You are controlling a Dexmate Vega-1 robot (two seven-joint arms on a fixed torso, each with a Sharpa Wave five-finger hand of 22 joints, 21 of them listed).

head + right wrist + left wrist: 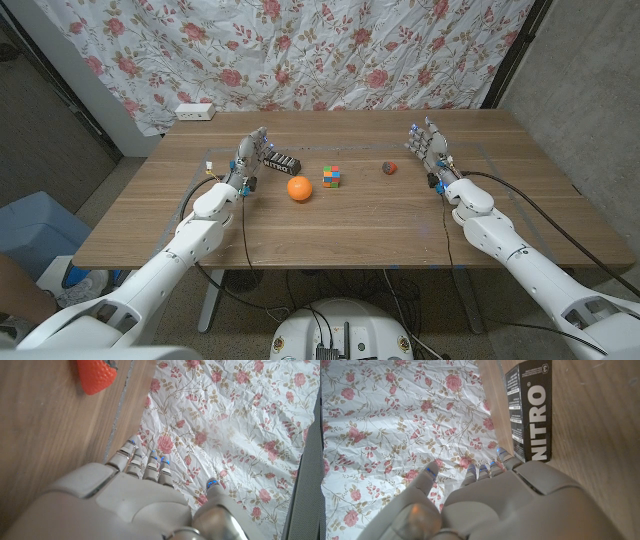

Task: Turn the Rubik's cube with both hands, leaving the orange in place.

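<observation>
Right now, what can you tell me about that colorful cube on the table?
The cube is a small Rubik's cube, scrambled, with mixed squares of green, yellow, orange and blue showing; it looks like plastic. It sits upright on the wooden table, near the middle, just beside the orange but apart from it. Nothing touches it; both hands are off to the sides.
</observation>
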